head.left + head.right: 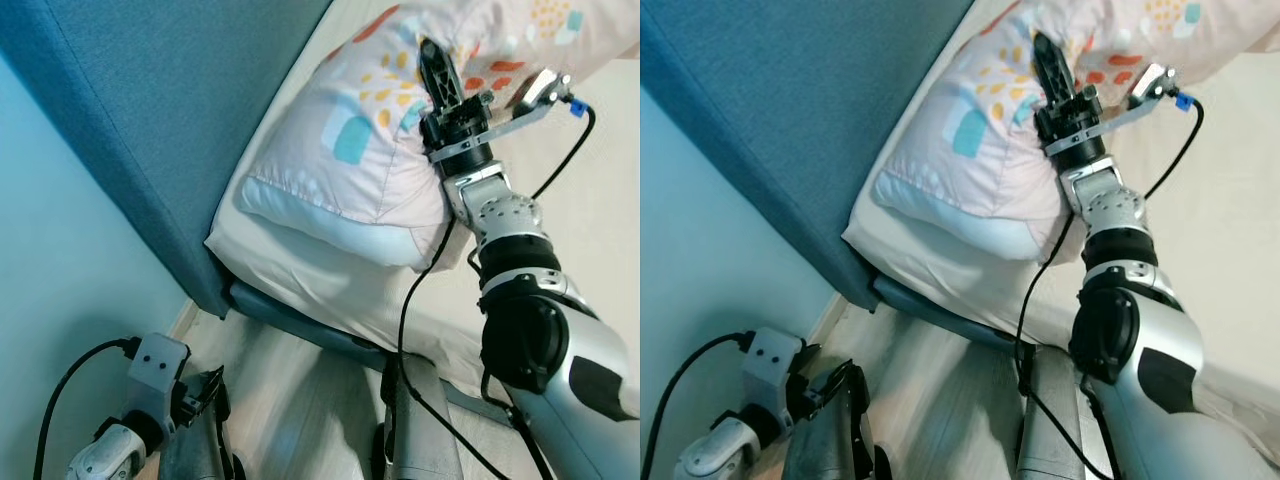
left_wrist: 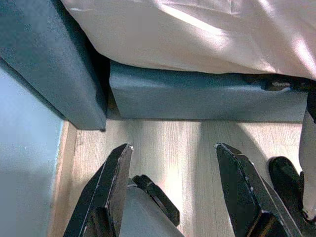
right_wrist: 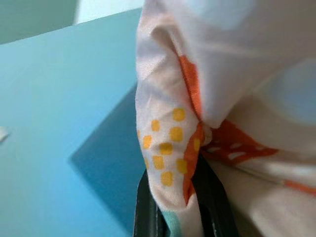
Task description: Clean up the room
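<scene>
A pale pink pillow (image 1: 340,140) with yellow, orange and light blue patches lies on the bed against the blue headboard (image 1: 170,110). My right gripper (image 1: 432,62) reaches onto the pillow and is shut on a fold of its cover; in the right wrist view the patterned fabric (image 3: 173,148) is pinched between the black fingers (image 3: 148,212). My left gripper (image 2: 173,163) hangs low by the bed's side, open, with bare wooden floor between its fingers (image 2: 116,177).
The mattress with its cream sheet (image 1: 330,270) sits on a blue bed base (image 2: 197,96). A light blue wall (image 1: 70,290) stands to the left, leaving a narrow strip of wooden floor (image 1: 300,400) beside the bed. My own legs (image 1: 420,420) are below.
</scene>
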`<state>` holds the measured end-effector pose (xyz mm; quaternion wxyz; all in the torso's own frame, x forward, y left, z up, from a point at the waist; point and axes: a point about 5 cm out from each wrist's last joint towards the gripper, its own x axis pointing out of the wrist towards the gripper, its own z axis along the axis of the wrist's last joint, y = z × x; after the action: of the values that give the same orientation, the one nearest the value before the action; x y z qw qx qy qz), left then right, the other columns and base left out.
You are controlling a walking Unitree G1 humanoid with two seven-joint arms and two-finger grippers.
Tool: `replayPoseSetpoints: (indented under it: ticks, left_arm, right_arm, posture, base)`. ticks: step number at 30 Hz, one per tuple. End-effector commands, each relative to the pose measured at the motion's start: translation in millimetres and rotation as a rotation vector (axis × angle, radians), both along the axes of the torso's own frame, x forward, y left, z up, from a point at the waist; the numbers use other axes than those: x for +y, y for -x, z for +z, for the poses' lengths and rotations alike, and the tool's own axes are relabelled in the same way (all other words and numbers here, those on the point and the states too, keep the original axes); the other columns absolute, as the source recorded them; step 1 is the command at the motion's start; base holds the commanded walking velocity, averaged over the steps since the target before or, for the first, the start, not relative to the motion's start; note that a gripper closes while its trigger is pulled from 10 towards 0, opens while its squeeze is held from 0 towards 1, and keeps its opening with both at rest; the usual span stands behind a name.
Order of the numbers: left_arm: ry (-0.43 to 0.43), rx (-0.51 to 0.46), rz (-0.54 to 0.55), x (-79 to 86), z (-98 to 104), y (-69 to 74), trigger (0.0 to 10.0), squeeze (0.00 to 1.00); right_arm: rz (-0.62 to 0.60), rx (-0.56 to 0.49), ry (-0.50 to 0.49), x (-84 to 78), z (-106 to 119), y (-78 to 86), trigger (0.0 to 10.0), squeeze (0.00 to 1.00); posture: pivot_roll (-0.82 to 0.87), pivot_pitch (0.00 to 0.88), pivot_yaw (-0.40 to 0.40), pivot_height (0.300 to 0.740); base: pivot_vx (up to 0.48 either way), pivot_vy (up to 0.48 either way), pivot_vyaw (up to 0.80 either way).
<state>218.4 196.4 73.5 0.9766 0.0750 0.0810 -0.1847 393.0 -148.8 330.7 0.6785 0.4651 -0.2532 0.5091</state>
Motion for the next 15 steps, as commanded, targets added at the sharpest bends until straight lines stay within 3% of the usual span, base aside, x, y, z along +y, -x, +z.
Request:
replayPoseSetpoints:
  ticks: [1,5,11,13,14,15]
  left_arm:
    - [0.006,0.049,0.009,-1.4,-10,7.3,10.0,0.0]
    - [0.001,0.047,0.014,-0.1,-9,7.7,10.0,0.0]
    - [-0.002,0.048,0.018,1.5,-9,8.4,10.0,0.0]
    - [0.001,0.049,0.018,0.5,-10,9.0,10.0,0.0]
    - [0.001,0.049,0.018,0.5,-10,9.0,10.0,0.0]
    - [0.004,0.051,0.016,-0.9,-10,10.0,10.0,0.0]
  right_arm:
    - [0.107,-0.189,-0.004,11.4,32,12.0,0.0,0.0]
    - [0.209,-0.325,0.019,19.5,48,22.8,0.0,0.0]
    - [0.206,-0.355,0.051,16.3,50,25.1,0.0,0.0]
    - [0.12,-0.25,0.145,13.5,27,15.7,0.0,0.0]
    - [0.12,-0.25,0.145,13.5,27,15.7,0.0,0.0]
    - [0.037,-0.153,0.226,11.4,5,8.0,0.0,0.0]
  posture:
    - [0.21,0.312,-0.035,0.486]
    - [0.22,0.313,-0.031,0.486]
    - [0.22,0.315,-0.031,0.486]
    - [0.21,0.32,-0.03,0.486]
    - [0.21,0.32,-0.03,0.486]
    - [0.21,0.321,-0.029,0.486]
  base:
    - [0.0,0.0,0.0]
    - [0.0,0.0,0.0]
    - [0.0,0.0,0.0]
    - [0.0,0.0,0.0]
    - [0.0,0.0,0.0]
    - [0.0,0.0,0.0]
